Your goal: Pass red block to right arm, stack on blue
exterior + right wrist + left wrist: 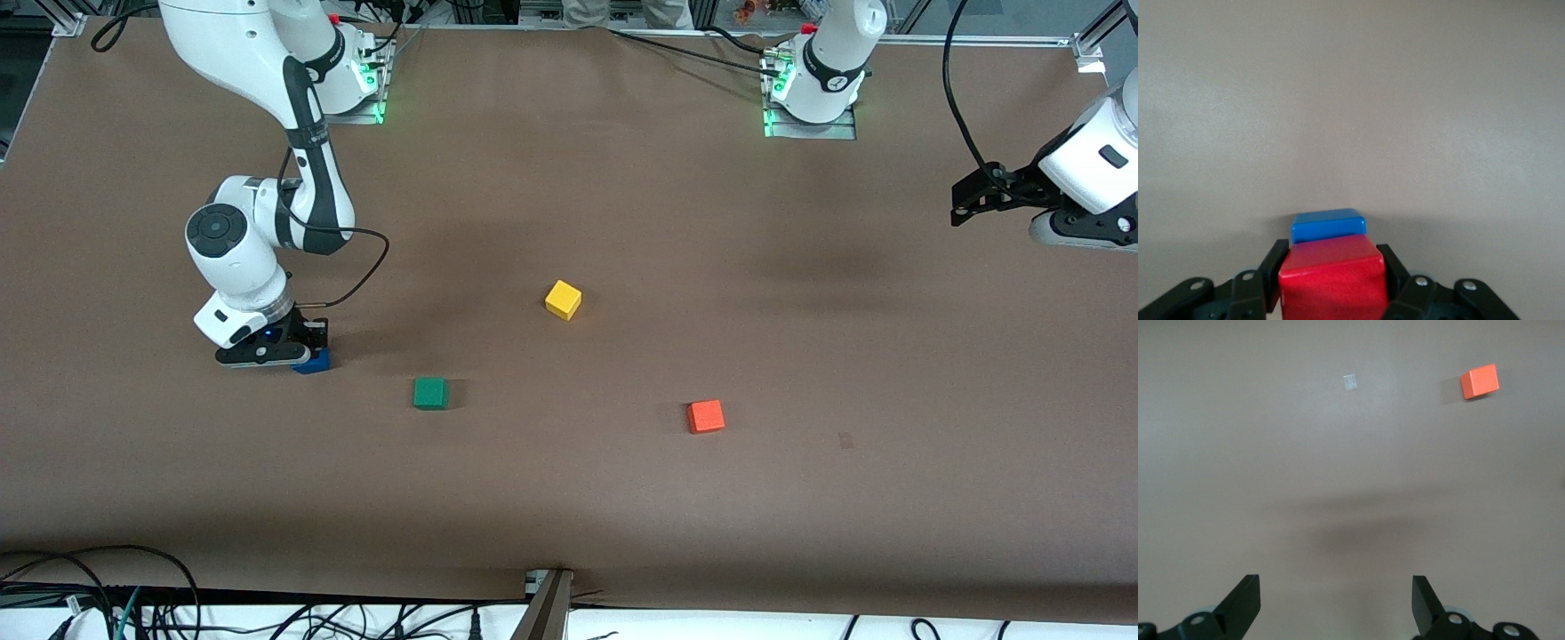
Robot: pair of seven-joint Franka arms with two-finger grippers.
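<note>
Your right tool [1331,280] grips the red block [1333,280], hiding it from the front.
Glossy deep-red cube over the blue cube [1328,225]; your left tool [1337,605] waits, fully spread, empty.

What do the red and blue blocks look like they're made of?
Red block, clamped in the right gripper: probably painted wood, with a matte, faintly grainy face. Blue block beneath it: smoother, soft sheen, rounded edges, so plastic or glossy paint; can't tell which.

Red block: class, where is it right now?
The red block sits between the right gripper's shut jaws, on or just above the blue cube, at the right arm's end of the table, with the green cube nearest.
</note>
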